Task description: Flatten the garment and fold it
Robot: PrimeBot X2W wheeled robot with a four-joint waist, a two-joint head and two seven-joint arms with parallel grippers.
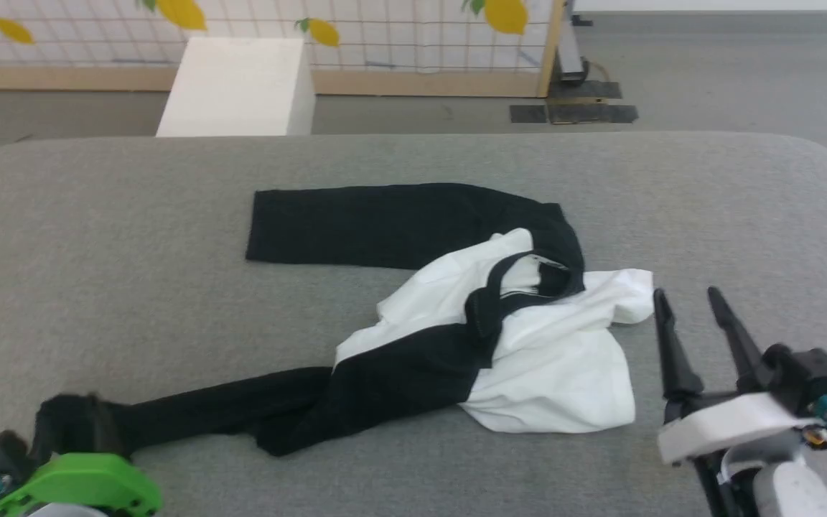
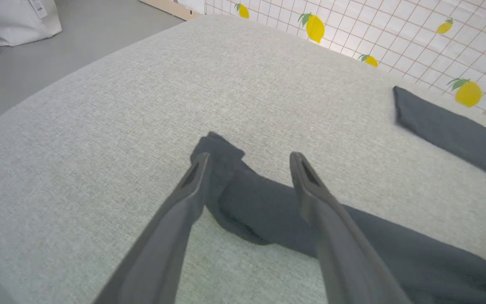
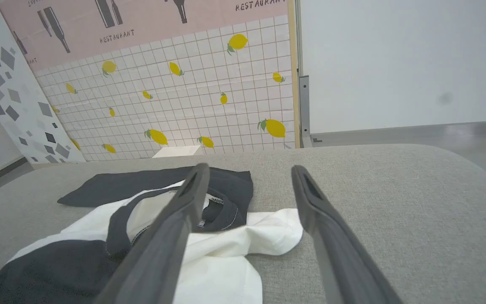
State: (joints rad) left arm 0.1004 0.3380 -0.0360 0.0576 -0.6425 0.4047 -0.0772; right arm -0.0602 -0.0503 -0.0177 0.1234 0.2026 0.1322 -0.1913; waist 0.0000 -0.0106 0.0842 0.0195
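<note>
The garment (image 1: pixel 528 359) lies crumpled on the grey padded table (image 1: pixel 133 287), its white body bunched at centre right with the black neck trim on top. One black sleeve (image 1: pixel 385 226) is spread flat towards the far left. The other black sleeve (image 1: pixel 227 406) stretches to the near left, where its cuff (image 2: pixel 222 154) rests on the table between the fingers of my left gripper (image 2: pixel 249 157). That gripper (image 1: pixel 72 420) is open, not gripping the cloth. My right gripper (image 1: pixel 686 296) stands open just right of the white hem, holding nothing, its fingers (image 3: pixel 184 202) pointing away across the table.
A white box (image 1: pixel 241 86) stands on the floor beyond the table's far edge, before a lemon-patterned tile panel (image 1: pixel 413 36). A white bag (image 2: pixel 15 17) lies on the floor off the table's left side. The table's corners are rounded.
</note>
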